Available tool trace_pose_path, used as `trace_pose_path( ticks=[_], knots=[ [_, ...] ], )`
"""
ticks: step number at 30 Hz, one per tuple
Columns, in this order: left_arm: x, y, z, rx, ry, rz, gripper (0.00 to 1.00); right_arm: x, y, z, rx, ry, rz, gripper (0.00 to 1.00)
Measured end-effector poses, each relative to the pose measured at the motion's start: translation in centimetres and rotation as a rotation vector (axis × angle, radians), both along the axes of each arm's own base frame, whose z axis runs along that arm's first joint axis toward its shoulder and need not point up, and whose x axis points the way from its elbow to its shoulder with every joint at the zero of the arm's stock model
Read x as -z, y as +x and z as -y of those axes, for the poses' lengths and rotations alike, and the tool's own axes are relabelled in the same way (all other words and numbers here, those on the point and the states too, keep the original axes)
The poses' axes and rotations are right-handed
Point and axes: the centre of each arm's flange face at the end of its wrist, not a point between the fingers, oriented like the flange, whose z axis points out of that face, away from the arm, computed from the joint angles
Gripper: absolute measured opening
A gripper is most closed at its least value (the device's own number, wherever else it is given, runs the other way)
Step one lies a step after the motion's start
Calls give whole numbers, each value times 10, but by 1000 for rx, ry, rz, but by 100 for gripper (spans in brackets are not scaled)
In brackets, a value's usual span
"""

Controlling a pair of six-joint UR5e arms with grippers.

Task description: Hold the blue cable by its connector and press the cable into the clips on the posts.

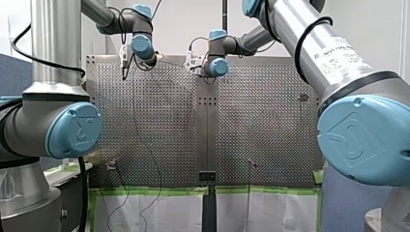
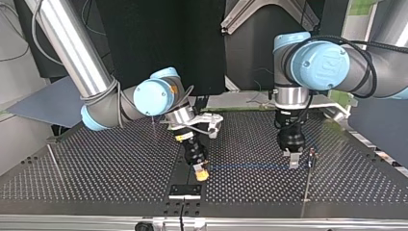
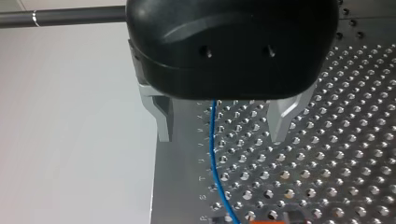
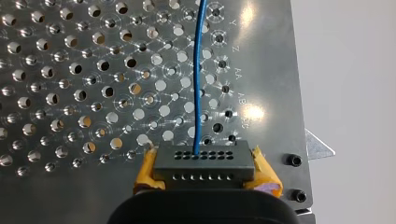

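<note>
The blue cable (image 4: 200,70) comes out of one hole in the top row of its connector (image 4: 204,163), a small grey block with two rows of holes. From there it runs straight ahead, low over the perforated counter (image 4: 70,93). My right tool (image 4: 204,170) is clamped on the connector, with its yellow pads (image 4: 145,168) pressed against the two short ends of the block.

In the top view the cable is a thin blue line (image 2: 248,167) just above the counter (image 2: 96,163). It stretches from my right tool (image 2: 202,172) near the middle across to my left tool (image 2: 293,161) at the view's right. Both tools are down close to the plate, near the counter's edge nearest that camera.

The left wrist view shows my left tool (image 3: 223,133) with its metal fingers (image 3: 163,119) spread wide. The cable (image 3: 213,154) passes between them, nearer one finger, and neither finger touches it.

A thin post (image 2: 312,155) stands just beside my left tool, on the side away from my right tool. I cannot tell whether it carries a clip or whether the cable reaches it.
</note>
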Motion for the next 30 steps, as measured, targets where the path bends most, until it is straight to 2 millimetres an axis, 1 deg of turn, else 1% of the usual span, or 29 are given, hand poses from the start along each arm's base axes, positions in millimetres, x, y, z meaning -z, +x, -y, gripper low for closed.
trace_pose_path(
  ticks=[6,13,21,26,30],
  knots=[
    [-6,4,1,3,-2,9,100,0,0,0,-1,0,0,0],
    [2,16,4,-3,4,-14,100,0,0,0,-3,0,-1,0],
    [-11,22,4,-8,-8,14,100,0,0,0,-4,0,-2,0],
    [-4,28,7,1,-7,-3,100,0,0,0,-4,0,-2,0],
    [2,37,8,2,-8,-15,100,0,0,0,-4,0,-2,0]
  ],
)
